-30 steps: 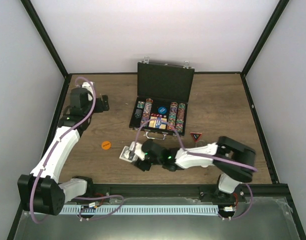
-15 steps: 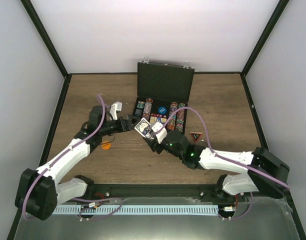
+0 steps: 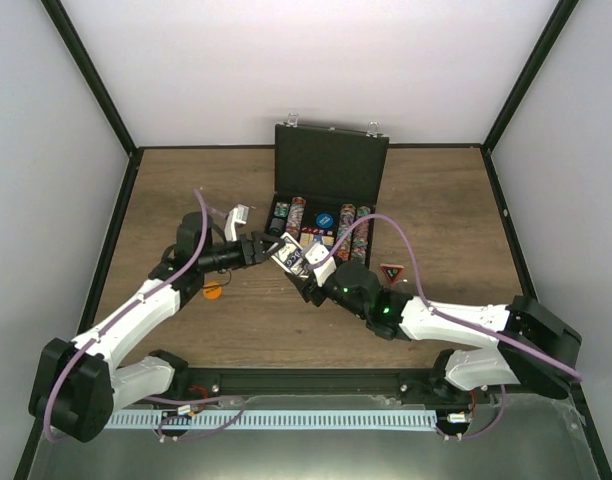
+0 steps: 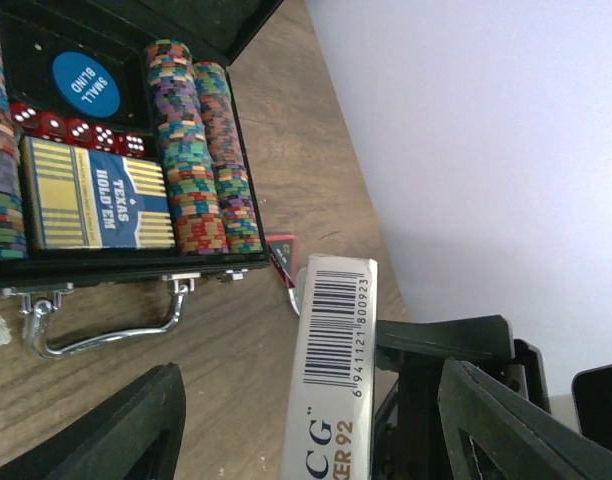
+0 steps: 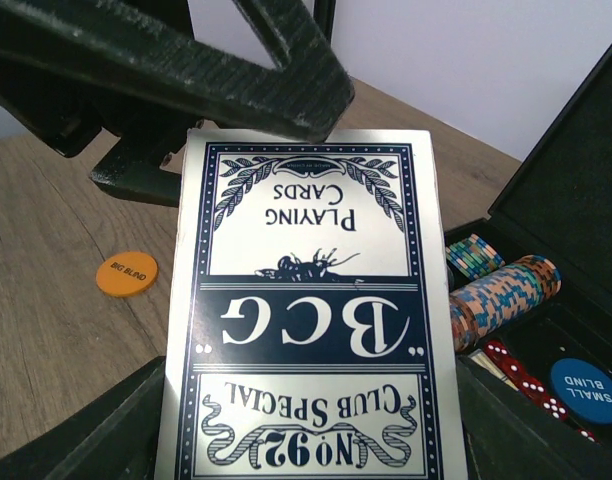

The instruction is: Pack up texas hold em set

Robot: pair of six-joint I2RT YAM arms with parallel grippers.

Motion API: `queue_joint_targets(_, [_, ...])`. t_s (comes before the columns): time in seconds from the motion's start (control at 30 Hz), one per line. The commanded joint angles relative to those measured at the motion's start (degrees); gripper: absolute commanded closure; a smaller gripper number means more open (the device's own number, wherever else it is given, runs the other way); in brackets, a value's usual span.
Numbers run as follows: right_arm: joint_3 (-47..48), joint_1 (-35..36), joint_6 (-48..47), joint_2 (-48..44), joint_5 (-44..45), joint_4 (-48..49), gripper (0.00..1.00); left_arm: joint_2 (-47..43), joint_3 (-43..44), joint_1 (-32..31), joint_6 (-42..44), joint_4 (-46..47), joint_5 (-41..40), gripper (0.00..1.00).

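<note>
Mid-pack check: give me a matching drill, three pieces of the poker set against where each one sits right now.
1 BCG playing-card box
2 orange Big Blind disc
3 blue Small Blind disc

A inside the open case
B flat on the table
C in the right gripper

Pairs: 1-C, 2-B, 3-A
</note>
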Motion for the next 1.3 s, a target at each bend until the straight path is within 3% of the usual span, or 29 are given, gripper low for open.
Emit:
queue_joint_targets(0.0, [0.16, -0.36, -0.76, -1.03, 0.0, 3.6, 0.43, 0.9, -0.54, -0.43, -0.7, 0.45, 3.56, 0.33])
queue_joint_targets(0.37, [0.81, -0.4, -3.39, 0.7, 1.35, 4.29, 0.4, 2.2, -0.91, -0.88, -2.07, 2.16, 5.92, 0.69])
queue_joint_targets(0.47, [0.26, -0.38, -2.87, 0.0, 1.75, 5.13, 0.38, 2.04, -1.24, -0.88, -3.48, 3.96, 5.87, 0.75])
queue_joint_targets(0.53, [-0.34, -0.39, -2.26, -1.13, 1.67, 5.72, 0.31, 1.85, -1.72, -0.88, -5.31, 6.48, 5.73, 0.78])
queue_joint_targets(0.7, [-2.06, -0.38, 2.02, -5.13, 1.72, 6.14, 0.03, 1.3, -1.51, -0.88, -8.25, 11.2, 3.58, 0.87])
queue_joint_targets(0.93, [-7.14, -1.33, 17.53, -16.14, 5.26, 8.52, 0.0, -0.96, -1.32, -0.79, -10.88, 16.99, -1.69, 0.88])
queue_joint_targets(1.07, [-8.56, -7.85, 33.91, -20.59, -3.37, 7.24, 0.0, -1.81, -1.51, -0.79, -11.75, 20.23, -2.34, 0.88])
queue_joint_targets(1.27, [-7.54, -15.81, 52.7, -16.6, -20.23, 11.47, 0.0, -2.4, -1.58, -0.79, -13.34, 26.57, -2.4, 0.88])
